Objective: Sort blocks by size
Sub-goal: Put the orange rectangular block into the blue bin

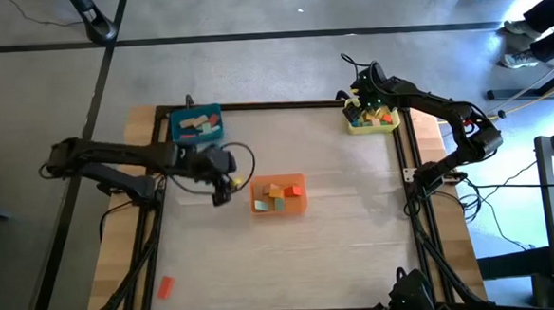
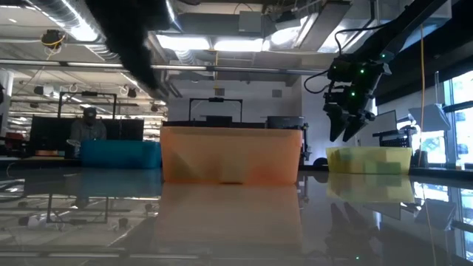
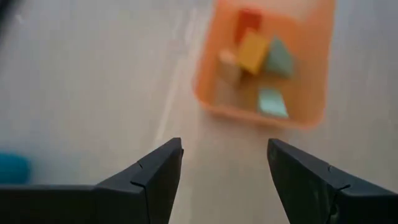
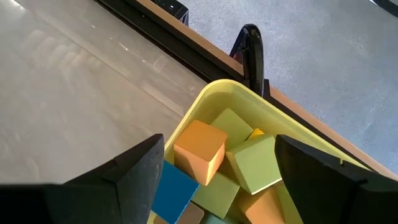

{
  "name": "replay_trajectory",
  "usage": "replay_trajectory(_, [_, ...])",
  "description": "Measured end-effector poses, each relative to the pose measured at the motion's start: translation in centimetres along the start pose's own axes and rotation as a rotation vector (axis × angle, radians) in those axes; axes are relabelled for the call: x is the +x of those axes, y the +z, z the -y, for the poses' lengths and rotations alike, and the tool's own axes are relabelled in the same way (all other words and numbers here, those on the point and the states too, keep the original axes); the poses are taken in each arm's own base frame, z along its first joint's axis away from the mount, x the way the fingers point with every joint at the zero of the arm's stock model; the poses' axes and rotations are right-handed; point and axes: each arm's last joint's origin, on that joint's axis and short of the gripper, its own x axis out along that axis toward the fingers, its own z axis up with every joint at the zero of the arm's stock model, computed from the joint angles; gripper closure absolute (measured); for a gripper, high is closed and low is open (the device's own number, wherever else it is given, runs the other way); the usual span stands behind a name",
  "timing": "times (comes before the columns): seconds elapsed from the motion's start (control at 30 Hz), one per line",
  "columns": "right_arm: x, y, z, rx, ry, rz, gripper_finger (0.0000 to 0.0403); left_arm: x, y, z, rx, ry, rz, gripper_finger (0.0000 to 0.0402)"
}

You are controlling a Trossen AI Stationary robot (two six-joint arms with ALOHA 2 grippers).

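High view: the bench carries three trays. The blue tray sits at the far left corner, the orange tray near the middle, and the yellow tray at the far right corner. Each holds blocks: several in the blue tray, a mixed set in the orange tray, and a heap in the yellow tray. One red-orange block lies apart on the table top at the near left.

The left hand hangs over the bench just beside the orange tray's left wall. In the left wrist view its fingers stand wide apart with nothing between them, and beyond them the orange tray shows red, orange, tan and light blue-green blocks.

The right hand is poised directly above the yellow tray. In the right wrist view its fingers are spread wide and empty, framing an orange block, green blocks and a blue block inside the yellow tray.

Low view: the right hand hangs just above the yellow tray, clear of its rim. A person sits in the room behind.
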Motion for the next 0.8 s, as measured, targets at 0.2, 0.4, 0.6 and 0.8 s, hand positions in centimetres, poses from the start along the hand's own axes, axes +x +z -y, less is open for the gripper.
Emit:
replay_trajectory(0.2, [0.0, 0.0, 0.0, -0.001, 0.0, 0.0, 0.01, 0.0, -2.2, 3.3, -0.119, -0.022, -0.17, 0.0178])
replay_trajectory(0.4, [0.0, 0.0, 0.0, -0.001, 0.0, -0.001, 0.01, -0.1, -4.1, 6.1, -0.257, -0.058, -0.32, 0.0178])
replay_trajectory(0.6, [0.0, -0.1, 0.0, -0.001, 0.001, -0.008, 0.01, 0.3, -5.8, 8.7, -0.433, -0.08, -0.507, 0.0178])
replay_trajectory(0.8, [0.0, -0.1, 0.0, 0.0, 0.001, -0.009, 0.01, 0.9, -7.6, 11.2, -0.592, -0.061, -0.723, 0.0178])
